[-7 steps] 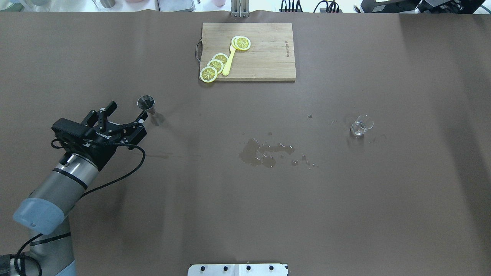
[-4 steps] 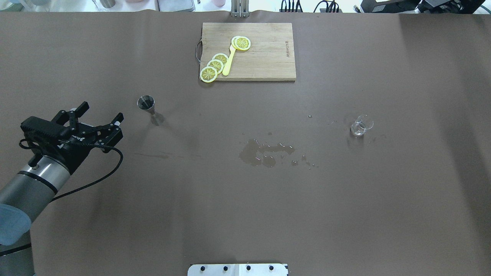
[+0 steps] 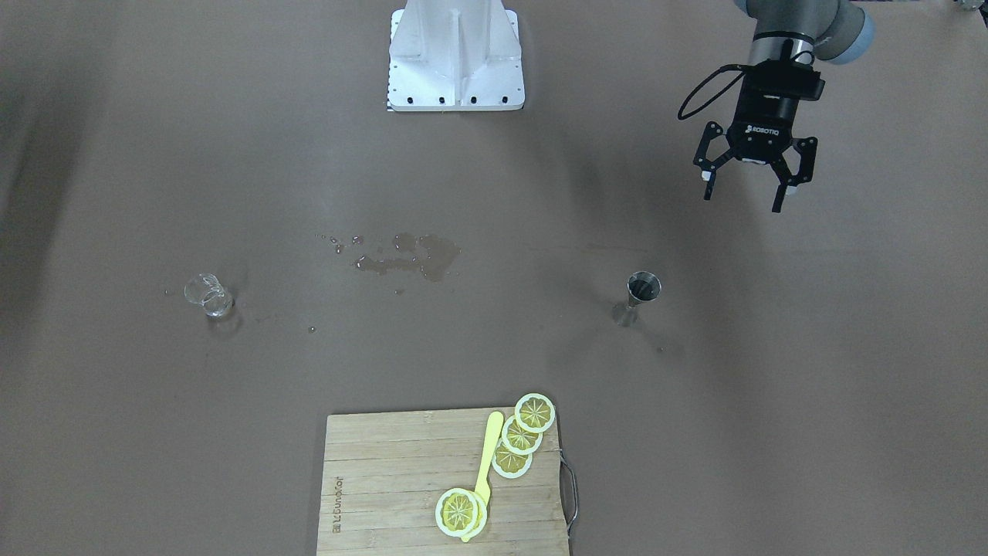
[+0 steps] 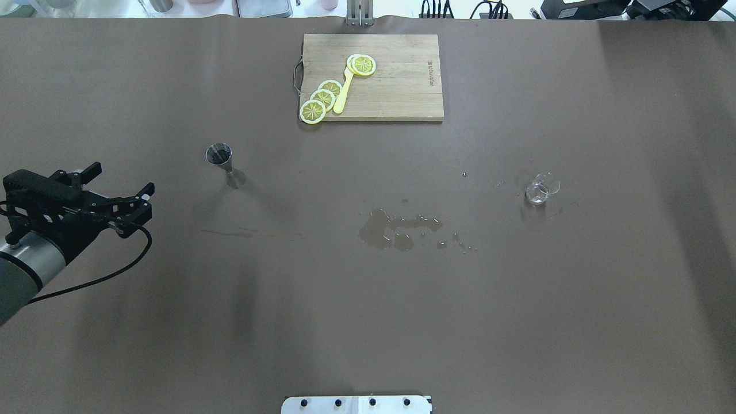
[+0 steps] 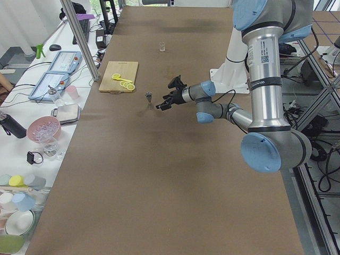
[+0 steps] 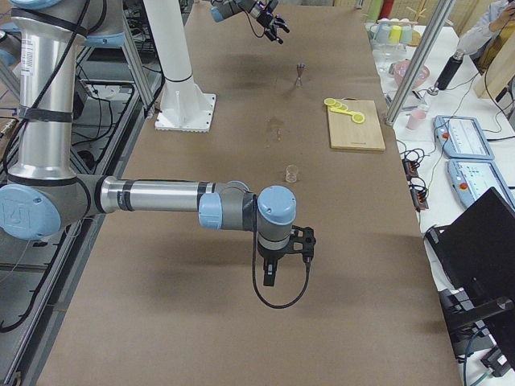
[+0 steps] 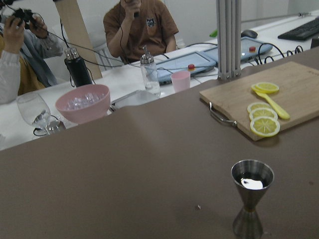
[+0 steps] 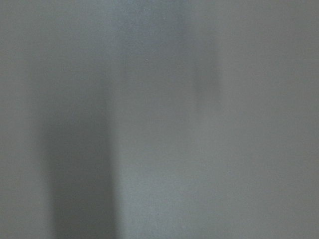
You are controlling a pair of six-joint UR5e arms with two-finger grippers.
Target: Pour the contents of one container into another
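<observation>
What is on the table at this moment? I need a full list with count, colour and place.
board: one, wooden, far edge, centre.
lemon slices: at least four, yellow, on board.
utensil: one, yellow, on board among slices.
jigger: one, steel, upright, robot's left side.
beaker: one, clear glass, robot's right side.
spill: one, wet patch, table centre.
left gripper: one, black, open, empty, away from jigger.
right gripper: one, black, over table's right end; open, empty.

left arm (image 5: pixel 264 74): silver tube, pale-blue caps | left pincer (image 3: pixel 742 199): black, white lettering | cable (image 3: pixel 693 93): black
</observation>
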